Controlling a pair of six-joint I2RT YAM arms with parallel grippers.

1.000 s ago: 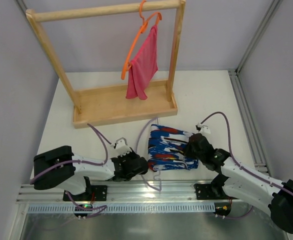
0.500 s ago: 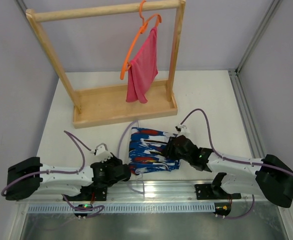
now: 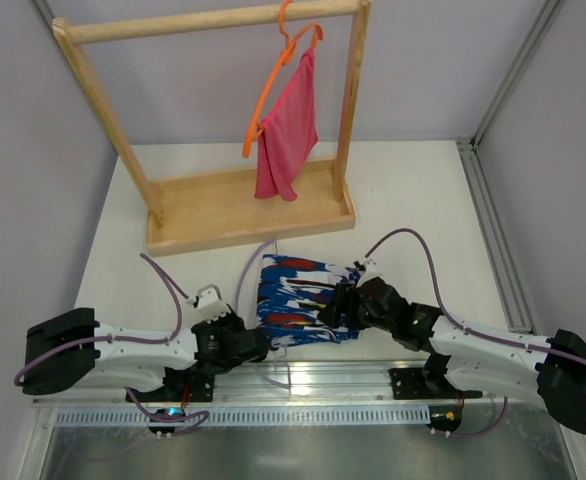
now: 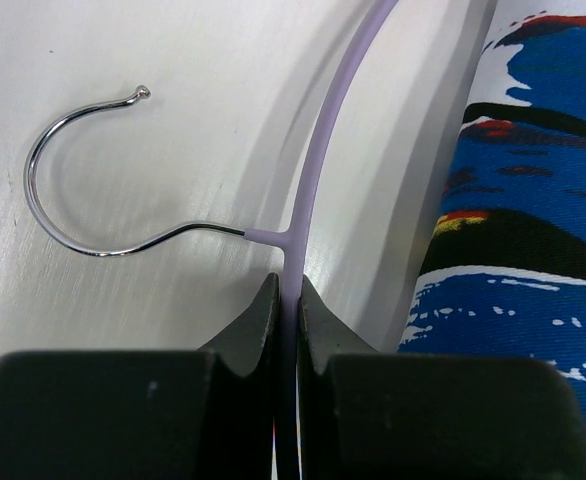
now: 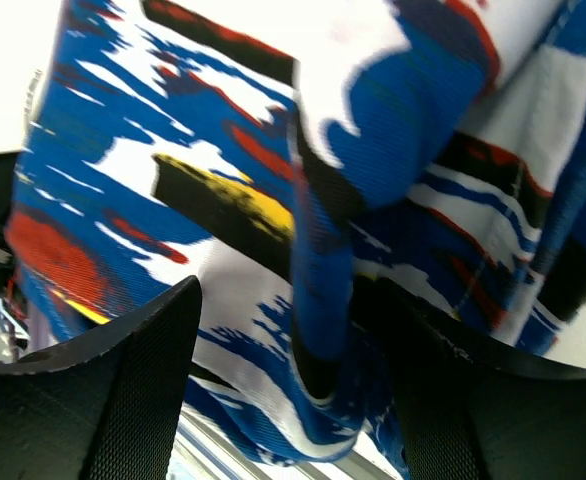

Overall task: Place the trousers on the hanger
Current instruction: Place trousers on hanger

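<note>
The left fingers (image 3: 255, 345) are pressed tight on the hanger (image 4: 318, 150), pinching its thin lilac bar just below the joint where the metal hook (image 4: 223, 230) branches off. In the left wrist view the hook curls away toward 9 o'clock, lying flat on the white surface (image 3: 413, 200), while the bar runs on toward 1 o'clock, alongside the edge of the trousers (image 3: 298, 300).

The right fingers (image 3: 336, 305) stand wide apart. In the right wrist view a raised fold of the printed fabric sits between them, not pinched. They rest against the garment's edge at 3 o'clock.

Seen from above, the trousers lie in a folded, roughly square bundle on the surface, near its front edge and between the two arms. The left fingers sit at about 8 o'clock from the bundle, and the left arm stretches off toward 9 o'clock. The right arm reaches back toward 4 o'clock.

At 12 o'clock from the trousers stands a wooden rack (image 3: 248, 210). An orange hanger (image 3: 273, 85) hangs from its top rail with a pink cloth (image 3: 288, 125) draped on it.
</note>
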